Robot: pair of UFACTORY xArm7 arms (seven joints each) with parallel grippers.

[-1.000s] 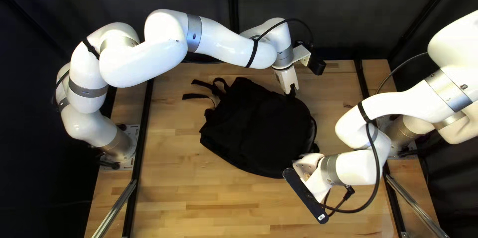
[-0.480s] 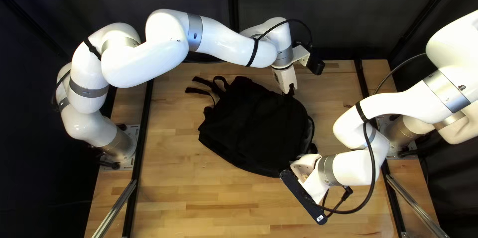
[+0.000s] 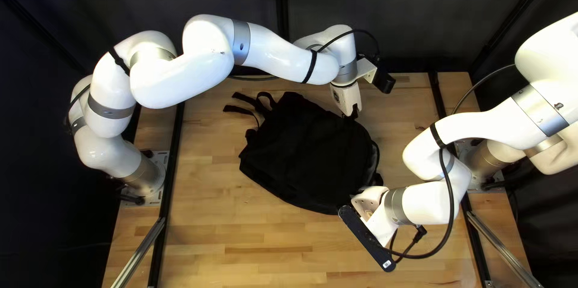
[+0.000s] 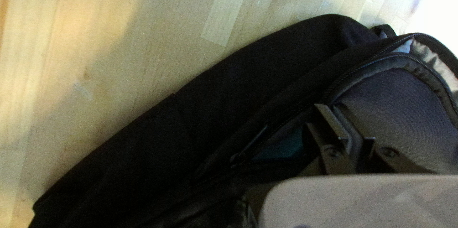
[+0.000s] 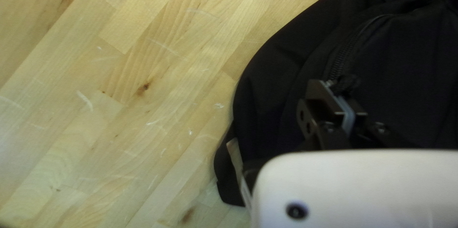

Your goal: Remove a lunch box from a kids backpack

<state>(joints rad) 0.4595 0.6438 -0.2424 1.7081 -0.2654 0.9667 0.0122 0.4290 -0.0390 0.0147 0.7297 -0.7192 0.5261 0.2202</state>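
Note:
The black backpack (image 3: 301, 149) lies on the table, its straps toward the upper left of the top left view. My left gripper (image 3: 352, 111) is at its far edge; my right gripper (image 3: 368, 200) is at its near right edge, fingertips hidden there. In the left wrist view, the left gripper (image 4: 336, 108) is shut on the zippered edge of the backpack (image 4: 257, 80). Grey lining (image 4: 400, 94) and a teal patch (image 4: 284, 146) show in the opening; whether the teal is the lunch box I cannot tell. The right gripper (image 5: 334, 87) is shut on bunched black cloth beside a zipper (image 5: 346, 56).
Bare wooden table (image 3: 253, 252) surrounds the backpack. A cable (image 3: 450, 203) loops from my right arm above the table's right side. Dark rails run along both table sides, and my left arm reaches across the far edge.
The backpack and my right gripper have shifted slightly left in the top left view. My left arm has moved slightly right and down, its gripper staying at the backpack's far edge.

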